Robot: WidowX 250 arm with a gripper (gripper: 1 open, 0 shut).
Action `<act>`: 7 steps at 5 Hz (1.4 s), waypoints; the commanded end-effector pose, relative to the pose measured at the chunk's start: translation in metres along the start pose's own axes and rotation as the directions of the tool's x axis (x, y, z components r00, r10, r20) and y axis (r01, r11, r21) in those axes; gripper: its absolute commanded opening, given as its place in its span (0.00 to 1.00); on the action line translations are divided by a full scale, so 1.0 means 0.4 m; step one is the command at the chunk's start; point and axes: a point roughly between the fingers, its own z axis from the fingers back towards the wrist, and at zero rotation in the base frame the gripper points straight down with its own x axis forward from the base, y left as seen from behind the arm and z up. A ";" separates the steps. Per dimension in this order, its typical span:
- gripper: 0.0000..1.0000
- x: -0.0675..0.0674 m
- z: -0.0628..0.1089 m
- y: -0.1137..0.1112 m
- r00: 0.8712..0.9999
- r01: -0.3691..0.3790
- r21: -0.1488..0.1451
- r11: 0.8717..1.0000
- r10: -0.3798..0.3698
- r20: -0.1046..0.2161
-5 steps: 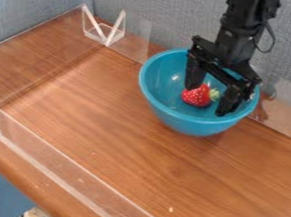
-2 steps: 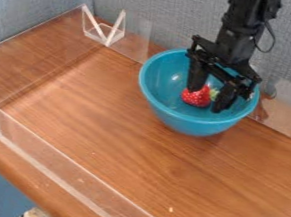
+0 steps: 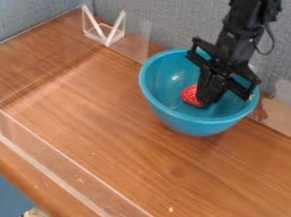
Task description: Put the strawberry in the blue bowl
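On the far left of my view, a clear plastic rail (image 3: 21,155) runs along the edge of the wooden desk (image 3: 95,104), and a small clear stand (image 3: 103,24) sits at the back corner. Right of centre I see the blue bowl (image 3: 164,88) resting on the desk. The strawberry (image 3: 191,94) lies inside it, low on the bowl's floor, mostly hidden. My black hand (image 3: 206,92) reaches straight down into the bowl, its fingers drawn narrow together over the strawberry; I cannot tell whether they actually grip it.
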 end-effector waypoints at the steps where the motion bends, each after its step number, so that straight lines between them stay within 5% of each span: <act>1: 0.00 0.023 0.047 0.002 0.998 0.002 0.008 1.000 -0.003 0.063; 2: 0.00 0.031 0.040 0.006 0.998 -0.001 0.007 1.000 0.000 0.058; 3: 1.00 0.027 0.047 0.007 0.998 -0.001 0.007 1.000 0.001 0.062; 5: 1.00 0.006 0.077 0.011 0.997 -0.008 0.010 1.000 0.008 0.082; 6: 0.00 -0.003 0.083 0.013 0.996 -0.013 0.011 1.000 0.012 0.087; 7: 1.00 -0.015 0.099 0.014 0.995 -0.017 0.012 1.000 0.015 0.098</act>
